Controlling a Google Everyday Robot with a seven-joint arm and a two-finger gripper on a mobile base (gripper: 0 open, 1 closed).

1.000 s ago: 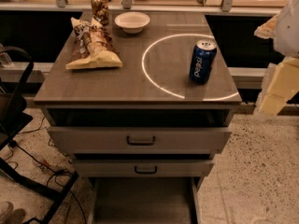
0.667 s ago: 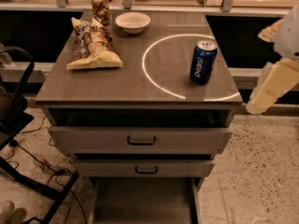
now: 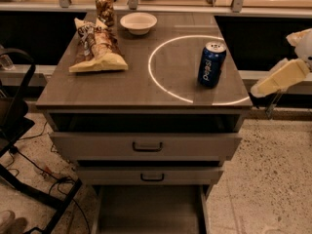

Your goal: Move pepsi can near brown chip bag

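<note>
The pepsi can [image 3: 211, 64] is blue with white lettering and a silver top. It stands upright on the right part of the grey tabletop [image 3: 146, 89], inside a bright ring of light. The brown chip bag [image 3: 97, 48] lies crinkled at the back left, with its pale yellow end towards the front. My gripper [image 3: 267, 95] is at the end of the cream arm at the right edge of the view. It is off the table, to the right of the can and about level with its top, and touches nothing.
A white bowl [image 3: 138, 22] sits at the back middle, and a brownish patterned can [image 3: 104, 8] stands behind the bag. Two drawers [image 3: 146, 146] are part open below the top. A dark chair frame [image 3: 19, 130] and cables are at the left.
The cream arm has swung left and tilted, so its end is closer to the table's right edge. The can, bag and bowl have not moved.
</note>
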